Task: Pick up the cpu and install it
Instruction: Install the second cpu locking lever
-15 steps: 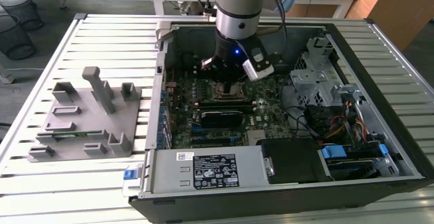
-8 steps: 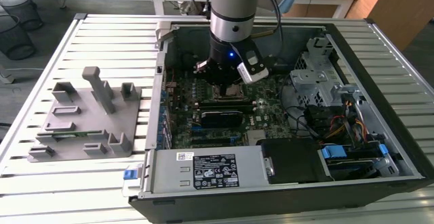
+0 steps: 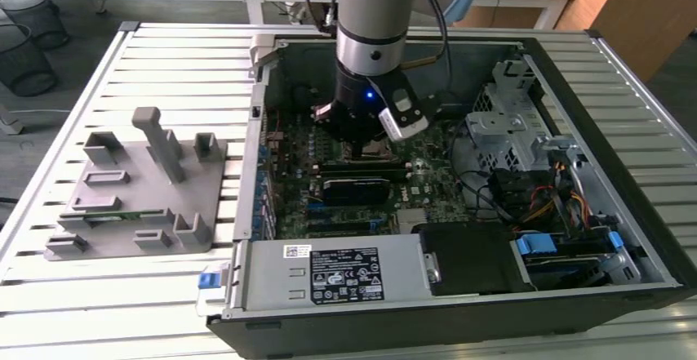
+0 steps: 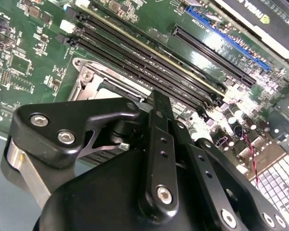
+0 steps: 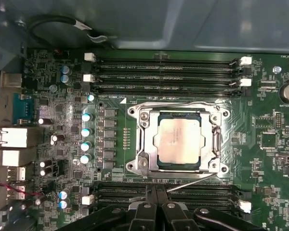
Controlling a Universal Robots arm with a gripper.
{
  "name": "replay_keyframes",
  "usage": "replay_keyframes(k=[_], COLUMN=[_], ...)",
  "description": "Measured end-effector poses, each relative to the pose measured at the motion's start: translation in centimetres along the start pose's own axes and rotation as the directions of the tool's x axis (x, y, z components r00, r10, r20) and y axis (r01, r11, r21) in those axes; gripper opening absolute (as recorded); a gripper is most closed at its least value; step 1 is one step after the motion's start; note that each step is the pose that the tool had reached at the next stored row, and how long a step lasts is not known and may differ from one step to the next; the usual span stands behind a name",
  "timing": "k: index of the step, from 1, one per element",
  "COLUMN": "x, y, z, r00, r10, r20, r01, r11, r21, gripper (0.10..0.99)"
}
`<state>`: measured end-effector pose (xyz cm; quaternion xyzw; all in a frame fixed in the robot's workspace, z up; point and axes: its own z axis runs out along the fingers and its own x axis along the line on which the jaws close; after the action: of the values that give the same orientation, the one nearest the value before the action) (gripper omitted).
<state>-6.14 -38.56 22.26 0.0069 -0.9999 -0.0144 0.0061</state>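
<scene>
Cpu sits flat in its socket frame, centre of the first wrist view, silver top up and square to the metal surround. From my seat that reads as the placing step done or in its last beat. My gripper shows at the bottom edge of that view, fingers drawn narrow, nearly together, with nothing between them that I can see. In the exterior view the arm stands upright in the upper middle, over the motherboard inside the open computer case. The grey holder block lies at the left of that frame. Whatever follows calls for a push down on the raised socket lever, no sideways drag across the chip.
</scene>
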Motion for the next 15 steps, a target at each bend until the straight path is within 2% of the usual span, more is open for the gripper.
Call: replay_keyframes(k=[6, 11, 15], x=[0.07, 0.18, 0.36], y=[-0.24, -0.6, -0.9], z=[0.52, 0.61, 0.68], r00=[1.0, 1.0, 1.0], r10=[0.0, 0.0, -0.001], r20=[-0.0002, 0.0004, 0.0005], r01=[0.0, 0.0, 0.001], r11=[1.0, 0.999, 0.9985], r21=[-0.006, -0.044, -0.055], gripper=[0.106, 0.106, 0.106])
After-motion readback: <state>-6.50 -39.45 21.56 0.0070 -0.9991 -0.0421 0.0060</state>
